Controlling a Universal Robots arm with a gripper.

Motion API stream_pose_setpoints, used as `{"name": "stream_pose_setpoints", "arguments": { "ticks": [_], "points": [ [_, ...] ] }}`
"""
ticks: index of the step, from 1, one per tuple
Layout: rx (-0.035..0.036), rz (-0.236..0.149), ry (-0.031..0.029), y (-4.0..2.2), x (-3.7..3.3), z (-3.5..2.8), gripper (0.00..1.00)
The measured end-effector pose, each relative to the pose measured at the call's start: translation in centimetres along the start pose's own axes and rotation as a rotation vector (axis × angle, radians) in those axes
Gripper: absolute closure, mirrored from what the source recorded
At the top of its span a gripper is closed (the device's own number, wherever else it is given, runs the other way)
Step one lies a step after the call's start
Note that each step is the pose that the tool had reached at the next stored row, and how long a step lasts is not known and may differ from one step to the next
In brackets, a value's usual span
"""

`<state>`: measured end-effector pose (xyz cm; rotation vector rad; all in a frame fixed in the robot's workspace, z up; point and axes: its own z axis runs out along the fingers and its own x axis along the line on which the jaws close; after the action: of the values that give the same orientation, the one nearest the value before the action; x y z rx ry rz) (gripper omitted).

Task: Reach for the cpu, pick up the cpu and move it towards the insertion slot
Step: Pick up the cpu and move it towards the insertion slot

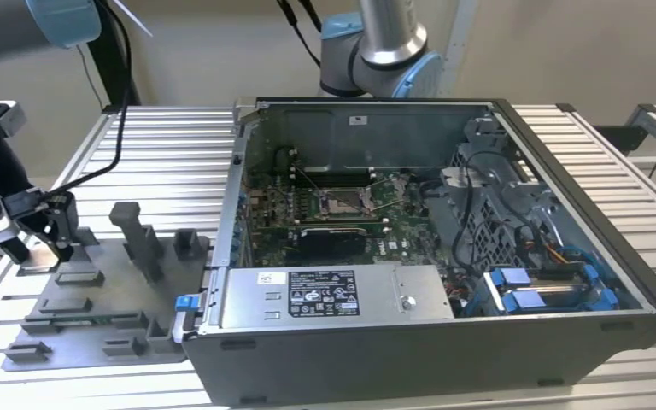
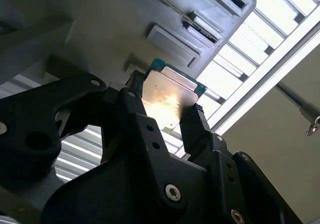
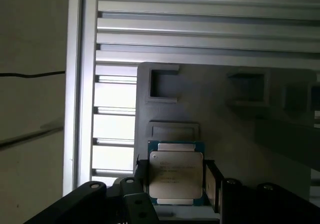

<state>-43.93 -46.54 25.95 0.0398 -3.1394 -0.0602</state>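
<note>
The cpu [image 3: 176,176], a flat square chip with a pale metal face and a green rim, sits between my black fingers [image 3: 214,184]. My gripper [image 3: 175,184] is shut on it, one finger against each side edge. In the second wrist view the cpu [image 2: 170,97] catches a bright glare, with my gripper [image 2: 167,107] holding it just off the grey fixture plate [image 2: 100,29]. My gripper [image 1: 38,254] hangs at the exterior view's far left, over the plate's back corner. The insertion slot [image 1: 340,202], a shiny silver frame on the green board, lies inside the open computer case, well to the right.
The grey fixture plate [image 1: 89,329] carries several upright blocks [image 1: 140,239] beside my gripper. The open computer case [image 1: 419,342] has tall walls, a power supply at the front and blue-tabbed drive bays. A second arm [image 1: 374,43] stands behind the case. Slatted aluminium table [image 1: 168,162] all around.
</note>
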Motion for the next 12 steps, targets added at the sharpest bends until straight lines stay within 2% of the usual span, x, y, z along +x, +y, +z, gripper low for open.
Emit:
{"name": "stream_pose_setpoints", "arguments": {
  "ticks": [12],
  "points": [
    [-0.0001, 0.0, -0.0002, 0.05, 0.0, -1.13, 1.0]
  ]
}}
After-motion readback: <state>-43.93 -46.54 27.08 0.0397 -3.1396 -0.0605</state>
